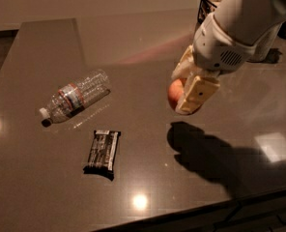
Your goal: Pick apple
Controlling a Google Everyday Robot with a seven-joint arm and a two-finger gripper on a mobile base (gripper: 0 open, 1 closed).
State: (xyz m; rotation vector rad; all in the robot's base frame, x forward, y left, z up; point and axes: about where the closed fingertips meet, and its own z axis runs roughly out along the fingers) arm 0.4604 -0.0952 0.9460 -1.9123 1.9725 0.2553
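The apple (175, 93) is small, round and reddish-orange. It sits between the cream-coloured fingers (197, 94) of my gripper (185, 92), at the centre right of the camera view. The gripper is shut on the apple and holds it clear above the dark table (148, 187); its shadow falls on the table below and to the right. Most of the apple is hidden by the fingers. The white arm reaches in from the upper right.
A clear plastic bottle (75, 100) lies on its side at the left. A dark wrapped snack bar (103, 152) lies in front of it. A dark box-like object (207, 6) stands at the back right. The table's front edge runs along the bottom right.
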